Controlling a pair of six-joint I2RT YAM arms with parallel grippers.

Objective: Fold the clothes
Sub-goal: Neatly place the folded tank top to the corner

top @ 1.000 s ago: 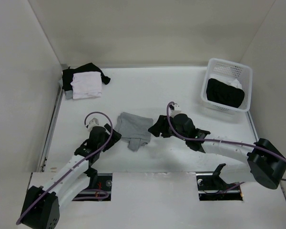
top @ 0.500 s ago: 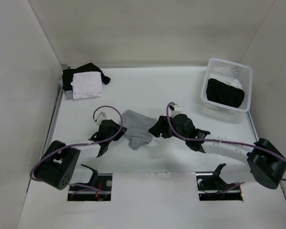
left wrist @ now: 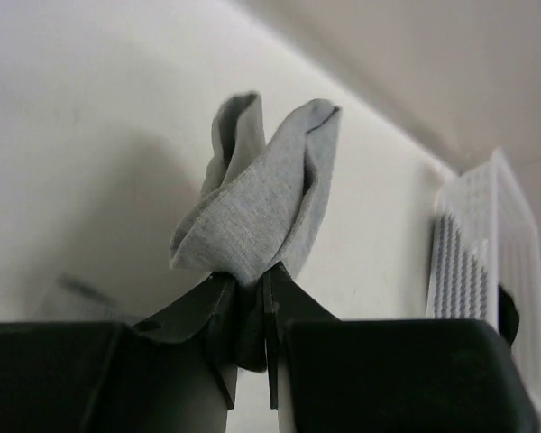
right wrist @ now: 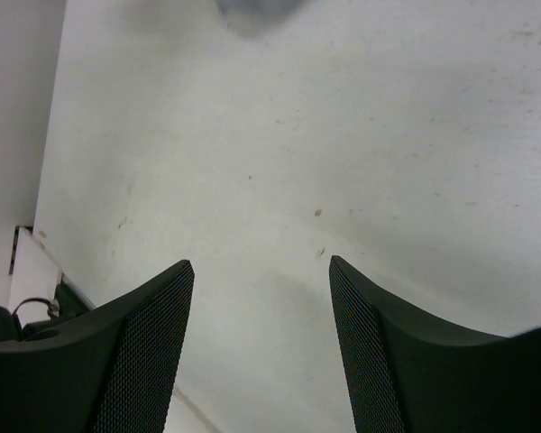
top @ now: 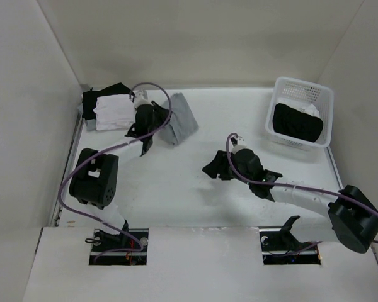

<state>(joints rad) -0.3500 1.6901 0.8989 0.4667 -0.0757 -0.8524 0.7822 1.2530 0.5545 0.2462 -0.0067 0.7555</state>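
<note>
Left gripper point(left wrist: 251, 290) is clamped tight on a bunched edge of the grey T-shirt point(left wrist: 263, 203). It's holding the shirt up at the back left of the table point(top: 195, 189), just beside the pile of black and white clothes point(top: 112, 110). A second ago the shirt was lying folded mid-table with that gripper wide open next to it. Right gripper point(top: 215, 168) is spread open over bare table, holding nothing. My guess is the shirt's headed for the pile.

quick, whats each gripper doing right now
left gripper: closed on the grey T-shirt
right gripper: open, holding nothing
</note>
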